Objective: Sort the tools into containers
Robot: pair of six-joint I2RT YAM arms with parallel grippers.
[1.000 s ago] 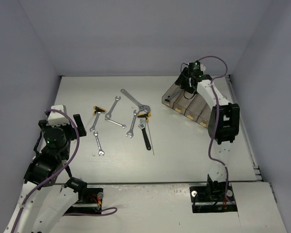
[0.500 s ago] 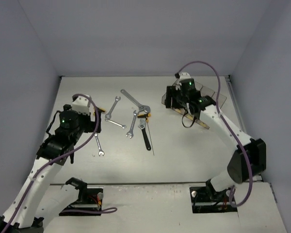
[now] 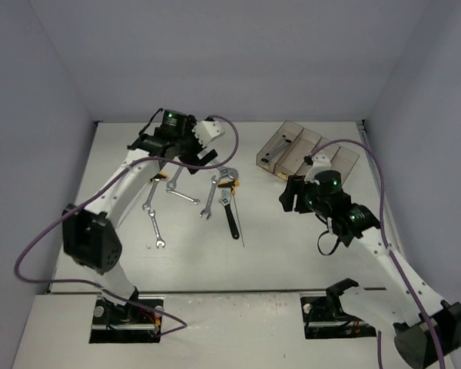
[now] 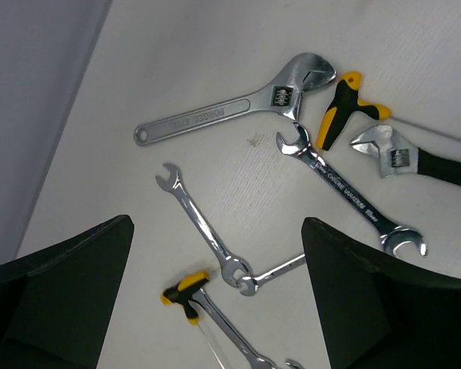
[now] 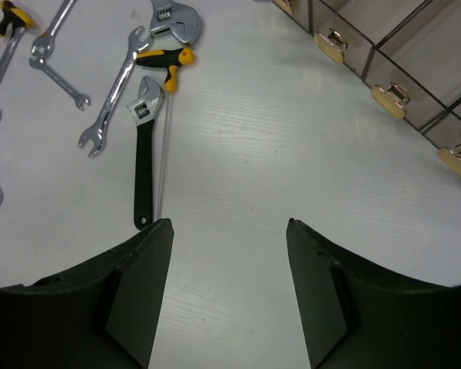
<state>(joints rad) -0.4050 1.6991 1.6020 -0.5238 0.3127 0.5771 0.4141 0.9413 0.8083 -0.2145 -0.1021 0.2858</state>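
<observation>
My right gripper [image 5: 228,227] hangs over the table [image 5: 292,154], jaws open, holding nothing. Left of it lies the black-handled adjustable wrench [image 5: 142,169] among silver wrenches [image 5: 115,104]. Farther out, my left gripper [image 4: 215,223] hovers above the tools [image 4: 346,196], jaws wide, empty. The containers [image 3: 307,154] stand far right

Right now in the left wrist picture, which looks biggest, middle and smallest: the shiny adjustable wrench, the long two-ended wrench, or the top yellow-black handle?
1. shiny adjustable wrench
2. long two-ended wrench, slightly shorter
3. top yellow-black handle, clearly smallest
</observation>
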